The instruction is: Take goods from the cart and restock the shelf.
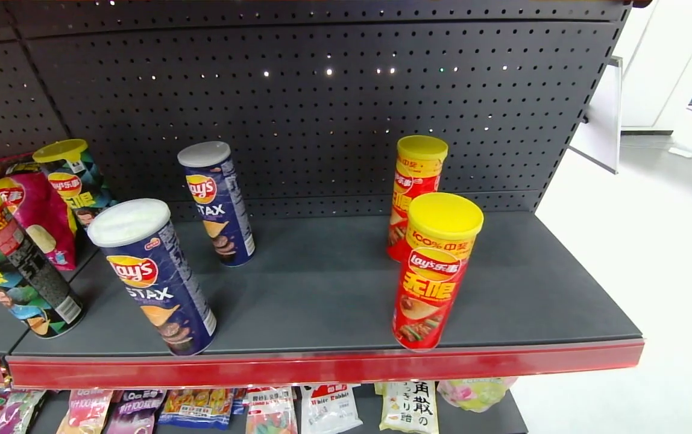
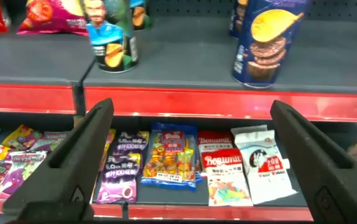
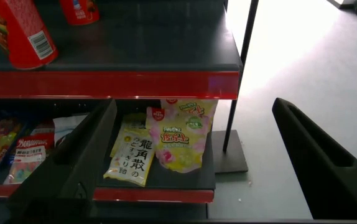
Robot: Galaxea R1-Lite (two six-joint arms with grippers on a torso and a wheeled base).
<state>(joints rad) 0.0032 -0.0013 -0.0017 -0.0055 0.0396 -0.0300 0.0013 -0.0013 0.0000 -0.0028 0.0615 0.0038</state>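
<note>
Two blue chip canisters stand on the dark shelf (image 1: 334, 283), one near the front (image 1: 153, 277) and one at the back (image 1: 218, 205). Two red canisters with yellow lids stand to the right, one in front (image 1: 436, 271) and one behind (image 1: 415, 187). My left gripper (image 2: 191, 106) is open and holds nothing; it faces the shelf's red lip (image 2: 228, 102) below the front blue canister (image 2: 265, 43). My right gripper (image 3: 194, 102) is open too, level with the lip near the shelf's right end, with the front red canister (image 3: 17, 31) up to one side.
Two teal-and-black canisters (image 1: 14, 265) and a pink bag (image 1: 38, 211) fill the neighbouring shelf section on the left. The lower shelf holds several snack bags (image 2: 169, 155), including a yellow-green one (image 3: 178, 134). A thin post (image 3: 237, 81) and bare floor (image 1: 653, 253) lie past the right end.
</note>
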